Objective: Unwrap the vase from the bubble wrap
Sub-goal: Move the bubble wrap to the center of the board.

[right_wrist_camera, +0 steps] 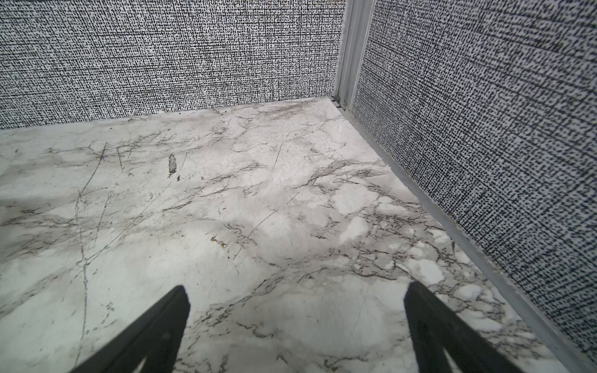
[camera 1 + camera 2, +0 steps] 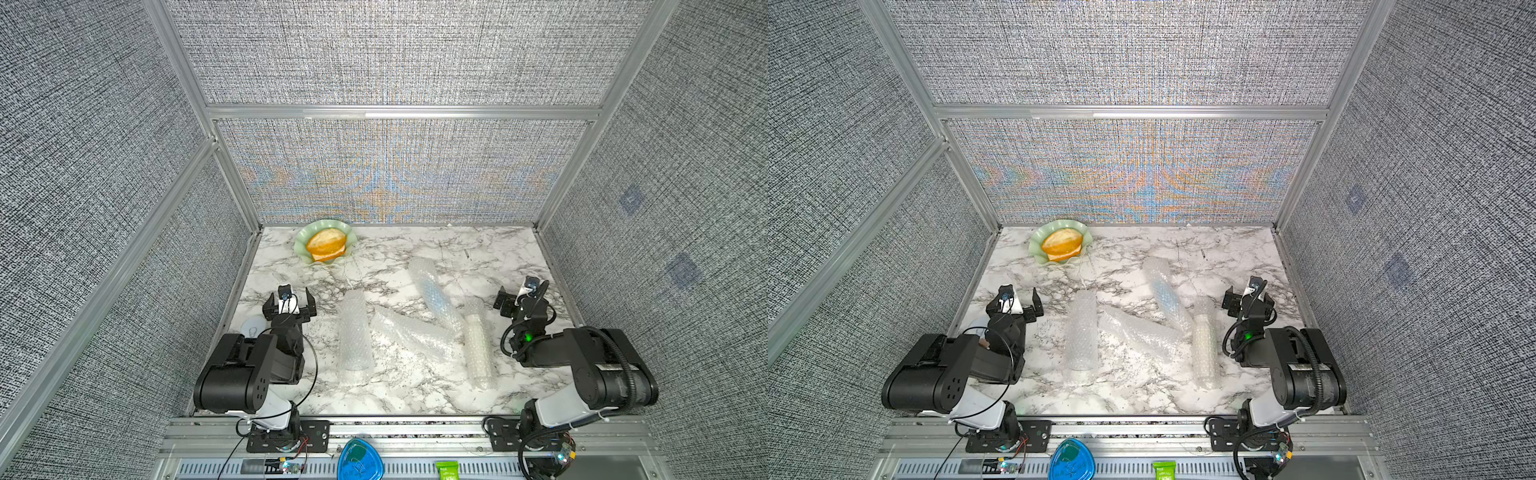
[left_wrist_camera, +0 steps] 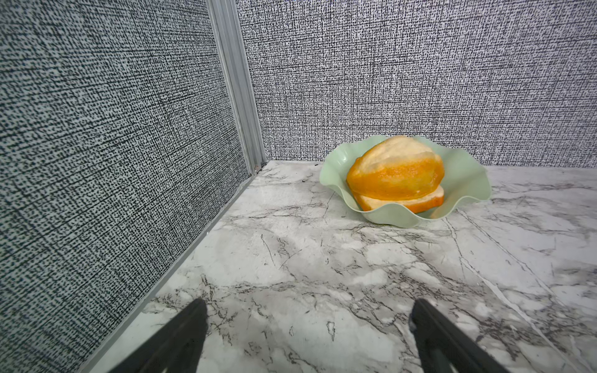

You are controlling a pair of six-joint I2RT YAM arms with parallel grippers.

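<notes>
Spreading across the middle of the marble table (image 2: 415, 399): four bubble wrap (image 2: 354, 332) rolls, vase presumably inside one, which one impossible to tell. Parked either side, left gripper (image 2: 289, 302) and right gripper (image 2: 520, 293), jaws wide, empty, leaving approach room. Tucked aside in far corner: green dish (image 2: 302, 241), bread (image 2: 326, 244).

Left gripper (image 2: 289, 297) gapes wide, empty; right gripper (image 2: 521, 291) likewise; both arms folded low.

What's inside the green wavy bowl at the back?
The green bowl holds a bread roll resting on a bread slice. Whatever lies beneath the slice is covered.
</notes>
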